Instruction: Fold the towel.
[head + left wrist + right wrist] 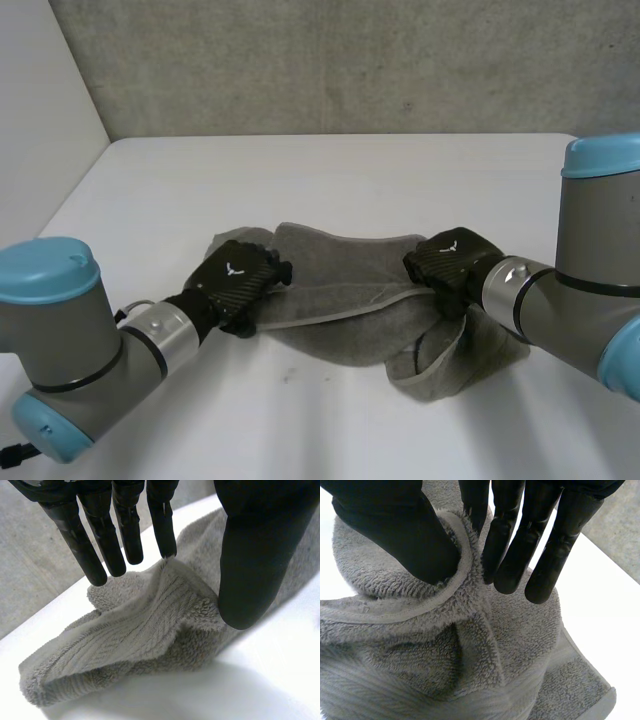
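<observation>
Crumpled grey towel point(345, 290), seemingly pinched by left hand point(238, 278) and right hand point(450, 258).

Illumination is bright and diffuse, arriving from overhead. My table point(285, 680) washes out to near-glare white in the left wrist view. The towel point(140, 630) casts a soft, pale-edged shadow onto the table beside it.

On the table point(330, 180), towel point(340, 290) at centre; left hand point(238, 275) on its 9 o'clock end, right hand point(452, 260) on its 3 o'clock end.
</observation>
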